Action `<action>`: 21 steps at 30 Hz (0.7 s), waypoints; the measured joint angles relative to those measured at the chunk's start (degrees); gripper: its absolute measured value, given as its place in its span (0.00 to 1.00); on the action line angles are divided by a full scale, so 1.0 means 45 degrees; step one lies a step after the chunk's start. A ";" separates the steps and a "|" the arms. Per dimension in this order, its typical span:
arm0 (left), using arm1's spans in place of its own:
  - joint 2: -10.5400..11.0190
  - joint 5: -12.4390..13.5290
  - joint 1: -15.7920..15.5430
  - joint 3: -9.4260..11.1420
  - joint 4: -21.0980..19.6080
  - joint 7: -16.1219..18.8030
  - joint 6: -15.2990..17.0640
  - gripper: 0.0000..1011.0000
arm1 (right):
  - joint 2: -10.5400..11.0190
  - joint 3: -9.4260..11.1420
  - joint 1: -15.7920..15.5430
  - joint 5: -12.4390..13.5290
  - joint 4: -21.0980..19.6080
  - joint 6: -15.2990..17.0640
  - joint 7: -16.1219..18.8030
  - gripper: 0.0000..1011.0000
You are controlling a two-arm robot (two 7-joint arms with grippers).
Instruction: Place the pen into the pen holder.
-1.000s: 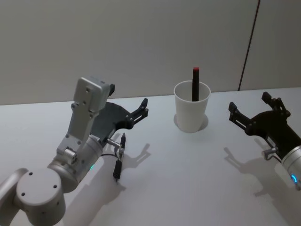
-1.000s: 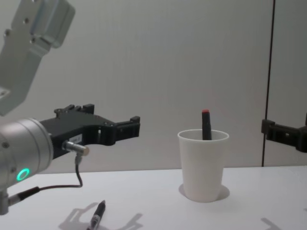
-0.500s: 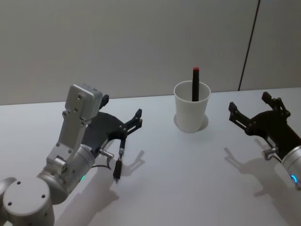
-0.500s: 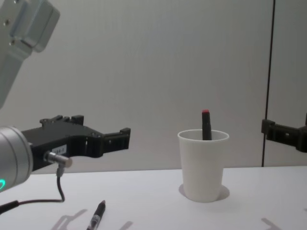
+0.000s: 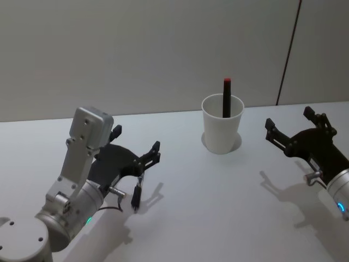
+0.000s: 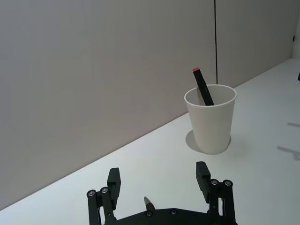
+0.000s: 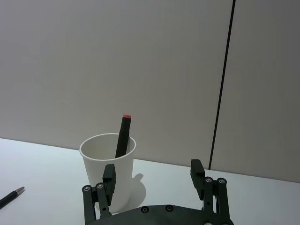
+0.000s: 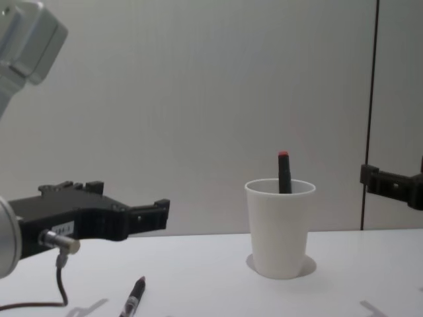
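Left pincer (image 5: 136,141) open, empty, above pen (image 5: 136,194) | pen holder (image 5: 222,134) holds red-tipped marker (image 5: 226,98) | right pincer (image 5: 289,119) open, empty

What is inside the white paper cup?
One dark pen with a red tip leans inside the pen holder; its lower part and the cup's floor are hidden by the wall.

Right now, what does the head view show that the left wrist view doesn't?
Head view's extra: the right gripper, open, right of the cup, and the back part of the pen on the table. Left wrist's extra: that pen's tip centred between the open left gripper's jaws. Shared: the cup, the red-tipped pen standing in it, the left gripper.
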 joint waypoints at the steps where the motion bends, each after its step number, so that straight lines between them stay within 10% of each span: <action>1: 0.0048 -0.0049 0.0081 -0.0015 -0.0080 0.0033 0.0072 0.99 | 0.0000 0.0000 0.0000 -0.0001 0.0000 0.0000 0.0000 0.99; 21: 0.0304 -0.0599 0.0687 -0.0097 -0.0699 0.0129 0.1452 0.99 | 0.0000 0.0000 0.0000 0.0000 0.0000 0.0000 0.0000 0.99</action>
